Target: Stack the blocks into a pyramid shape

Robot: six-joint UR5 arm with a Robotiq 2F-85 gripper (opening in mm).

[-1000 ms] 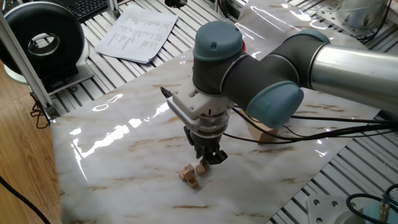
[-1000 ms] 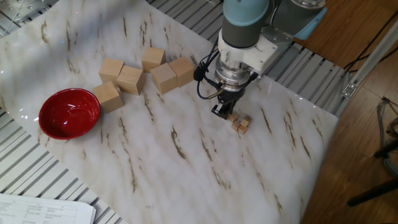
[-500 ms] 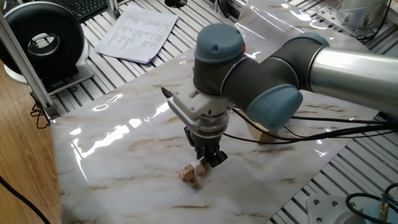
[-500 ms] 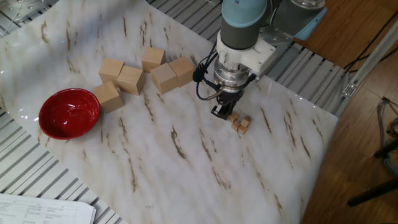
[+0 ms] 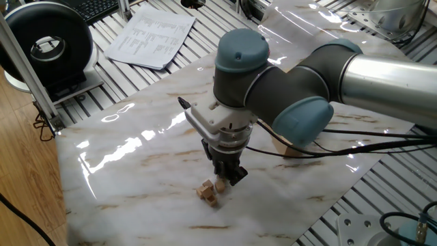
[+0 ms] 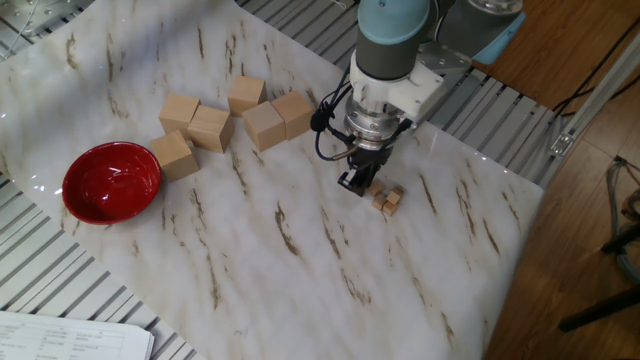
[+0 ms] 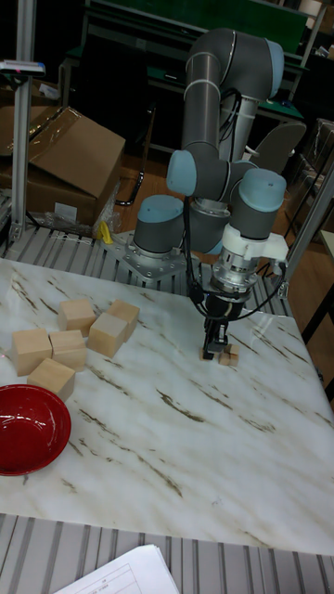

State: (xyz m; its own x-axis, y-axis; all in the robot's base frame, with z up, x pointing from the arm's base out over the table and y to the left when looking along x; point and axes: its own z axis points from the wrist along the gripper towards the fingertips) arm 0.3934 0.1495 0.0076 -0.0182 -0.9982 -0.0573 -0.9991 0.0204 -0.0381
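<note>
Claw (image 5: 228, 179) low over blocks (image 5: 209, 193), red bowl (image 6: 111, 182) in other view only

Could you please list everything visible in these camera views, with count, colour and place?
tiny cubes: a small cluster, exact count hard to tell, light tan, on the marble sheet right under the gripper
large wooden blocks: six, pale wood, grouped on the sheet near the bowl
bowl: one, red, at the sheet's edge beside the large blocks
marble sheet: one, white with brown veins, covering the table
printed papers: white, on the slatted table beyond the sheet
cardboard box: one, brown, open, behind the table
arm: one, grey with blue caps
gripper: one, dark fingers down at the tiny cubes; open or shut not discernible
</note>
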